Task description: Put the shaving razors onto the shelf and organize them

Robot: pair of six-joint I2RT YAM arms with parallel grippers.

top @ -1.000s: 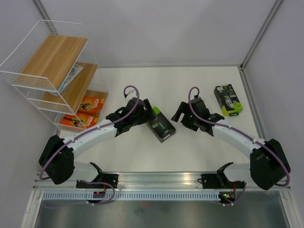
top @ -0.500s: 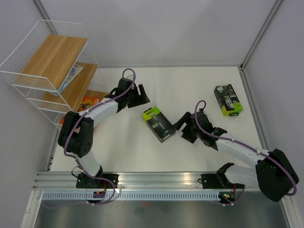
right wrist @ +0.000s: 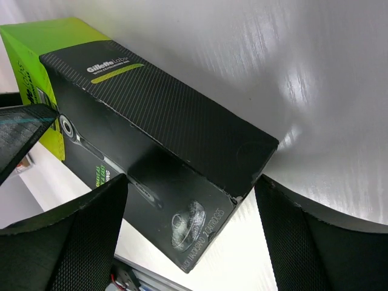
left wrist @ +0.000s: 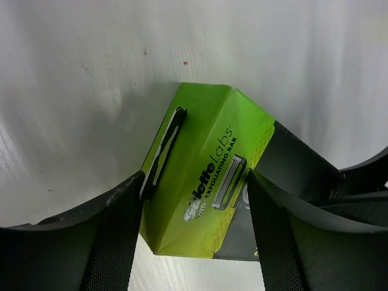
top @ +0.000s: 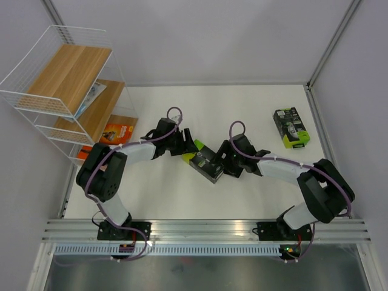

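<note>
razor box (right wrist: 163, 139): glossy cardboard | table (right wrist: 273, 60): smooth white sheen | shelf (top: 73, 66): wire, wood boards

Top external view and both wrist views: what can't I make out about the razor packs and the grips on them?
Left gripper: left wrist view, its fingers flank the centre box's green end, but whether they pinch is unclear; from above the left arm covers it.
Lower orange box: top external, the left arm hides most of it.
White-blue pack: top external, partly under the top board of the shelf, print too small.
</note>
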